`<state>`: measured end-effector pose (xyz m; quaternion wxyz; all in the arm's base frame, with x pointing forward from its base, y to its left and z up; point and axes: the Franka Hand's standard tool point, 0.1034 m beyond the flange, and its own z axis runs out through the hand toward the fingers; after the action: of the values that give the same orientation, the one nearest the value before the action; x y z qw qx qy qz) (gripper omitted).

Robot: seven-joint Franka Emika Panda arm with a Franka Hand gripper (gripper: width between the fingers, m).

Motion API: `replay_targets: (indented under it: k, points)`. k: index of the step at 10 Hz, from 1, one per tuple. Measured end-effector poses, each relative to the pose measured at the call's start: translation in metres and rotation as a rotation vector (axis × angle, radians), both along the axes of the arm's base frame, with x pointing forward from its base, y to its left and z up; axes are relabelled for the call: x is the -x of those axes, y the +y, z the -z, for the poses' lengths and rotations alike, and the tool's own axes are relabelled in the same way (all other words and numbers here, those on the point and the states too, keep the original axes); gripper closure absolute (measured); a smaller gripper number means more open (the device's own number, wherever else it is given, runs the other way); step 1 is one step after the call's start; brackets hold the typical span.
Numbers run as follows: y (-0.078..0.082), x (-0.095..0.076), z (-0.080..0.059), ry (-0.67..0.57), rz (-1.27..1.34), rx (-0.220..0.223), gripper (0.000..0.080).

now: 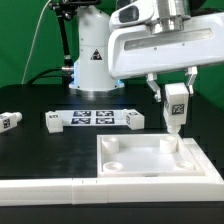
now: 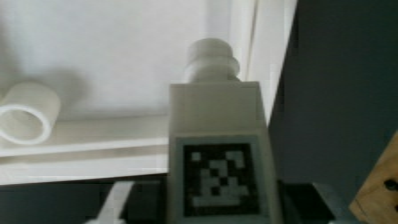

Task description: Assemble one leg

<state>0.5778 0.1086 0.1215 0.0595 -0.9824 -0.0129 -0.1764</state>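
My gripper (image 1: pixel 176 92) is shut on a white leg (image 1: pixel 176 106) with a black-and-white tag on its face. I hold it upright just above the far right corner of the large white square tray (image 1: pixel 150 160), its lower end close over the rim. In the wrist view the leg (image 2: pixel 219 140) fills the middle, its threaded tip pointing at the tray's rim (image 2: pixel 267 40). A round socket (image 2: pixel 27 108) shows at one tray corner. A second leg (image 1: pixel 9 121) lies on the table at the exterior view's left.
The marker board (image 1: pixel 92 119) lies flat behind the tray. A white barrier wall (image 1: pixel 60 186) runs along the front edge of the table. The arm's white base (image 1: pixel 92 62) stands at the back.
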Motion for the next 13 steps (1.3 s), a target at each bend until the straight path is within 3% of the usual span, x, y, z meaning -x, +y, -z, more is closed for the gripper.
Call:
replay_targets:
  k: [2,3,6,8,13]
  points:
    - [0.005,-0.015,-0.005,-0.12,-0.016,0.001,0.0508]
    - [0.001,-0.017,0.003,-0.075,-0.061,0.023,0.0508]
    - [-0.003,-0.043,0.013,-0.078,-0.117,0.043,0.0508]
    - [-0.003,-0.047,0.021,-0.071,-0.129,0.046,0.0508]
    - [-0.005,-0.05,0.02,-0.125,-0.118,0.047,0.0508]
